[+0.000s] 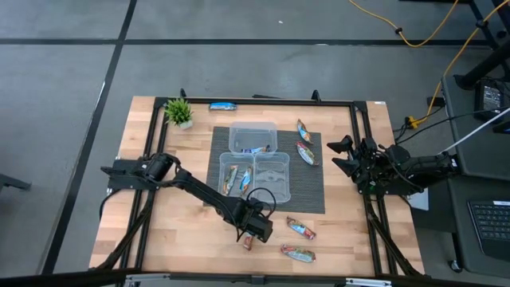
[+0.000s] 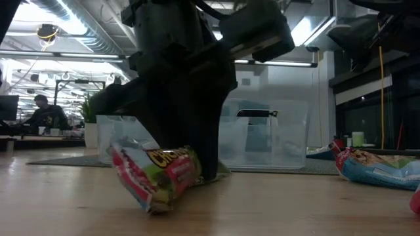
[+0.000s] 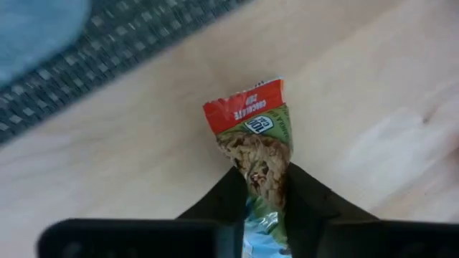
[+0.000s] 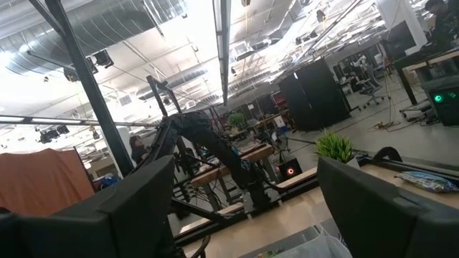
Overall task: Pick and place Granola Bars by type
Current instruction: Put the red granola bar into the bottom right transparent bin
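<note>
Near the front edge of the wooden table (image 1: 159,223), my left gripper (image 3: 264,188) is pinched closed on one red-and-green granola bar (image 3: 257,140). I judge this the pick step; next I must lift it to the tub (image 1: 269,177) of its type, while my right gripper (image 4: 244,208) waits wide open at the right edge

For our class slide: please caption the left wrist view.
Left gripper pinching a red-and-green granola bar on the wooden table.

Wooden table (image 1: 159,231), dark mat (image 1: 311,195), granola bars (image 1: 301,229), plant (image 1: 178,112)
</note>
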You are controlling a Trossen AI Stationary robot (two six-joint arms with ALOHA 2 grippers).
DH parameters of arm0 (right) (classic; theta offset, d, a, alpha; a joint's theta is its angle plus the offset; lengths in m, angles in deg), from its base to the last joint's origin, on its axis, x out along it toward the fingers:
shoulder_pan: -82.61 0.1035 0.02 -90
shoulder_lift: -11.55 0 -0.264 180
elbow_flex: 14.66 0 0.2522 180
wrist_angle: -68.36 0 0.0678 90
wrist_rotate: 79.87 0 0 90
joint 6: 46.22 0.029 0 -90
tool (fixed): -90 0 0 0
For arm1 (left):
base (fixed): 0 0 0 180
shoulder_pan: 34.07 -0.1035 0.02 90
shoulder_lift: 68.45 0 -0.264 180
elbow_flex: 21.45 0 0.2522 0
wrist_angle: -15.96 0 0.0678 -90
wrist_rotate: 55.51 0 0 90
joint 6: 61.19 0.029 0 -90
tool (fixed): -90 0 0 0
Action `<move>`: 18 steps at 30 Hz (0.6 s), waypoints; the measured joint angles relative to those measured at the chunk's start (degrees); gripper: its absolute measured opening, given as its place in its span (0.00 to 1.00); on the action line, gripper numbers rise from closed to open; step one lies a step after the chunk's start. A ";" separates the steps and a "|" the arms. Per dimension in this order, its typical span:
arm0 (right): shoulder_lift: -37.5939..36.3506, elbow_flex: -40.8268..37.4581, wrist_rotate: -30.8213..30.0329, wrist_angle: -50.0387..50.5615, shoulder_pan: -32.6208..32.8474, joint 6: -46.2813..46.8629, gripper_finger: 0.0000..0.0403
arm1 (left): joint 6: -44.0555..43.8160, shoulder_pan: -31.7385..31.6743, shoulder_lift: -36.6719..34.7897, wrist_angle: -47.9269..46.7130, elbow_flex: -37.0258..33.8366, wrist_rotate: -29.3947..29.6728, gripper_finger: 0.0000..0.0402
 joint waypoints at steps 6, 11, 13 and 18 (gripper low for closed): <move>0.02 0.00 -0.02 -0.01 0.00 0.00 0.85 | 1.51 1.03 -4.17 5.54 -0.14 -0.55 0.08; 0.02 0.00 -0.02 0.01 0.00 0.00 0.85 | 3.07 2.77 -9.14 11.38 -0.11 2.46 0.08; 0.02 -0.02 -0.02 0.01 0.00 0.00 0.85 | 5.09 3.59 -12.52 12.78 -0.09 5.67 0.07; 0.01 0.00 -0.02 -0.01 0.00 0.00 0.85 | 16.27 4.07 -23.17 13.54 -0.03 19.49 0.07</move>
